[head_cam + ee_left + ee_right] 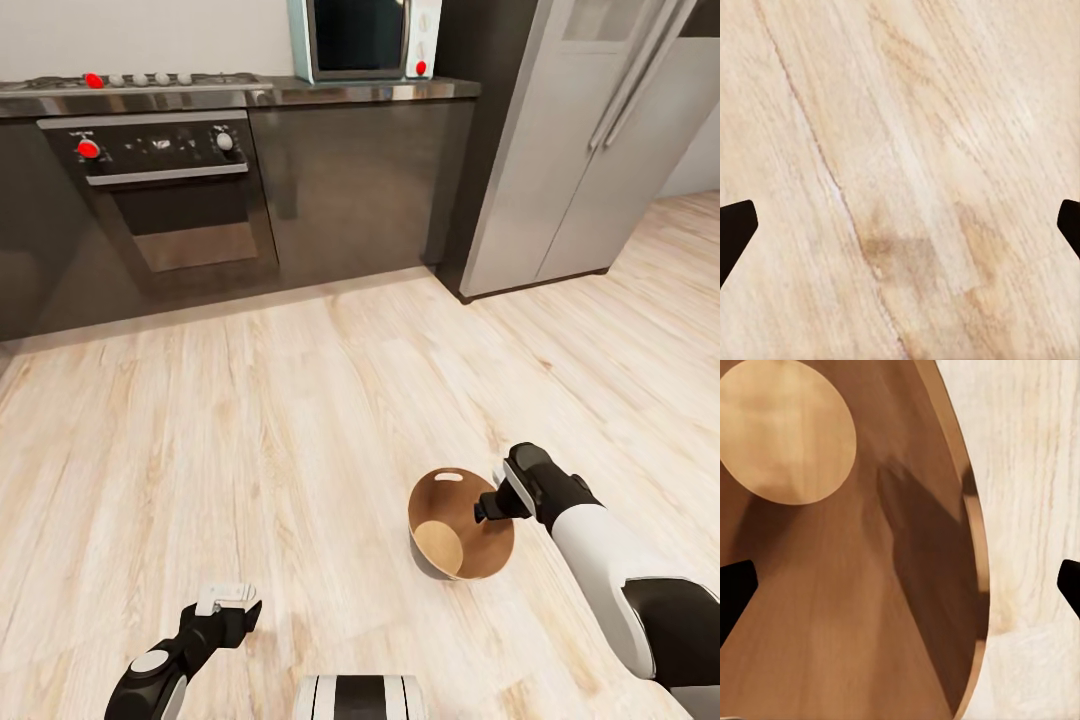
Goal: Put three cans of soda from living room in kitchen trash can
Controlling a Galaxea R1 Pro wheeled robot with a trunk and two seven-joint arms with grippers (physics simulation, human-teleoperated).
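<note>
The tash can (478,556) stands on the kitchen's wood floor, a round bucket with a tan-brown inside and an oval handle slot at its far rim. Its bare flat bottom (784,431) shows, with nothing lying on it. My right gripper (490,508) hangs open over the can's right rim, its dark fingertips (735,592) wide apart with the inner wall (832,615) between them. My left gripper (225,600) is open low at the near left, over bare floorboards (900,187). The can of soda is out of view, and so is the living room.
Dark grey cabinets (350,185) line the far wall, with an oven (175,190) under a gas hob (130,82) and a pale blue microwave (362,38) on the counter. A steel fridge (590,140) stands at the right. Open floor (300,400) lies between them and me.
</note>
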